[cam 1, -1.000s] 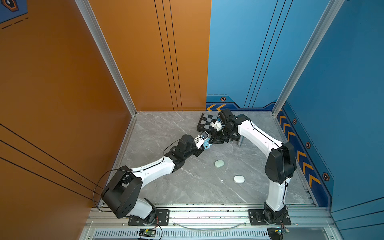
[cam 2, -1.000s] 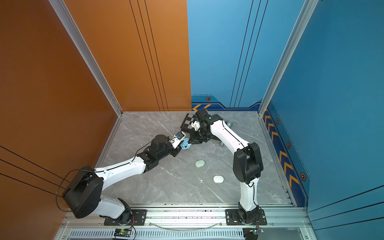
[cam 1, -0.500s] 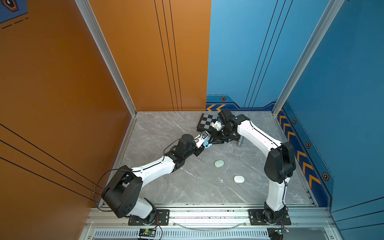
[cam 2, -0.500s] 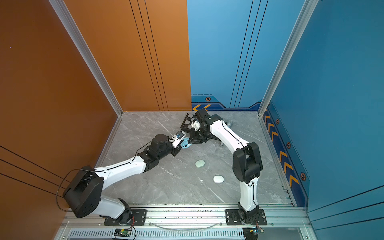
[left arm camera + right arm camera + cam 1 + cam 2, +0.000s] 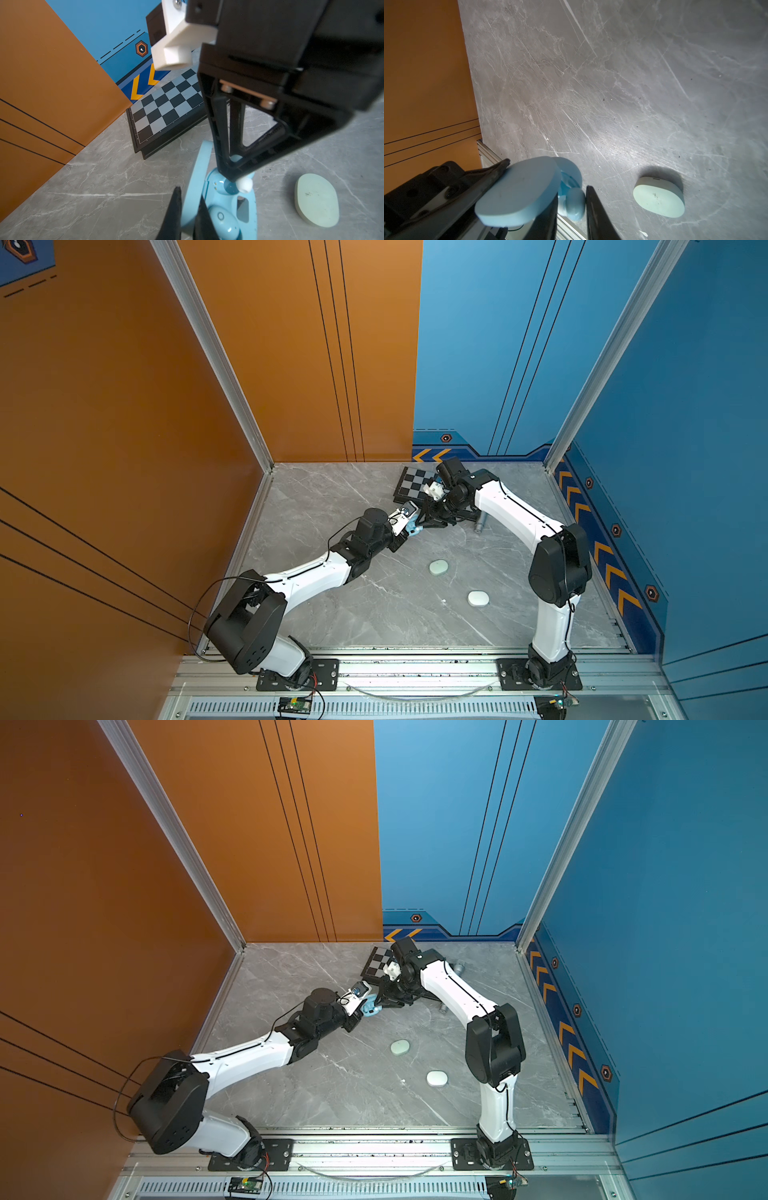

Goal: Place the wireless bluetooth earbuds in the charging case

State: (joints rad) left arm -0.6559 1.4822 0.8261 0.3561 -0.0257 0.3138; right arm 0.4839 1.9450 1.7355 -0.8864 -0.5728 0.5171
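The light blue charging case [image 5: 228,199] stands open just above the floor, and my left gripper [image 5: 189,193] is shut on its raised lid [image 5: 519,193]. One blue earbud [image 5: 223,222] lies seated in the case. My right gripper [image 5: 572,193] reaches in from the opposite side, part open around a second blue earbud [image 5: 575,204]. That earbud's white tip [image 5: 243,184] hangs right over the empty socket. In both top views the two grippers meet at the case [image 5: 411,527] [image 5: 370,1009], in front of the chessboard.
A pale green closed case [image 5: 439,567] [image 5: 316,200] lies on the grey marble floor near the grippers. A white closed case [image 5: 478,598] lies further toward the front. A black chessboard [image 5: 413,483] sits at the back, with a small metal cylinder [image 5: 481,522] under the right arm.
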